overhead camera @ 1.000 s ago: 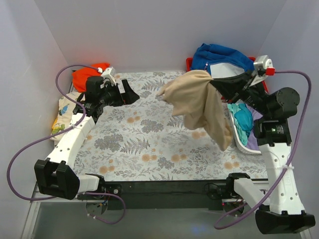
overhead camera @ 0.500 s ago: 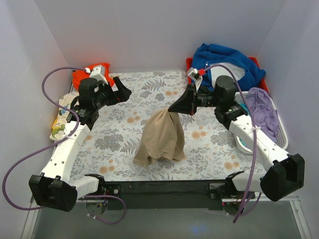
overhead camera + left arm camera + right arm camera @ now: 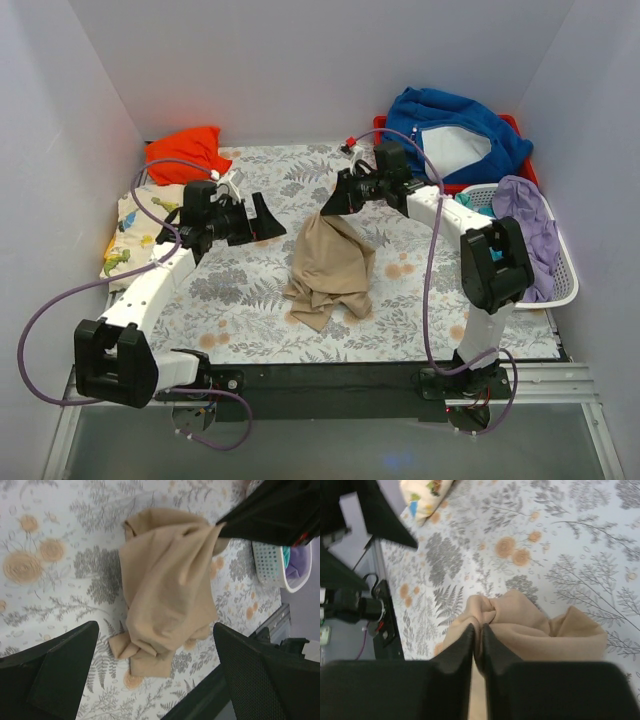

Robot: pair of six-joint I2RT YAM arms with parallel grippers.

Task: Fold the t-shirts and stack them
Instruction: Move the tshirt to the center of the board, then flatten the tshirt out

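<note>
We find the tan t-shirt (image 3: 330, 270) bunched mid-table (image 3: 230, 300), w/ the right hand (image 3: 335, 198) clamped on its far end. In the right wrist view the two fingers (image 3: 455, 655) are pressed together w/ a fold of tan cloth pinched btwn them. From that pinch the cloth drapes down and spreads toward the near edge, so the heap's long axis runs approx. far-to-near, loose tail nearest the arm bases. We can't tell sleeves, collar or hem apart in this bundle.

The left hand (image 3: 262, 218) is free: jaws spread wide, holding nothing. It's just left of the heap's upper part and aimed at it; its wrist view has the shirt dead centre btwn the two open fingers. So from the left hand the shirt lies to the right and slightly toward the front edge. It's the only spare hand, and it's near.

We judge the coming move to be a second grab by the left hand on a left-side edge or corner, so both hands can pull the shirt flat. That needs a short reach rightward, low to the table.

Other tees are well apart: orange t-shirt (image 3: 185, 152) in the far-left corner, dino-print t-shirt (image 3: 130, 235) along the left edge. The blue fleece (image 3: 440, 110) is far right, not in play.
</note>
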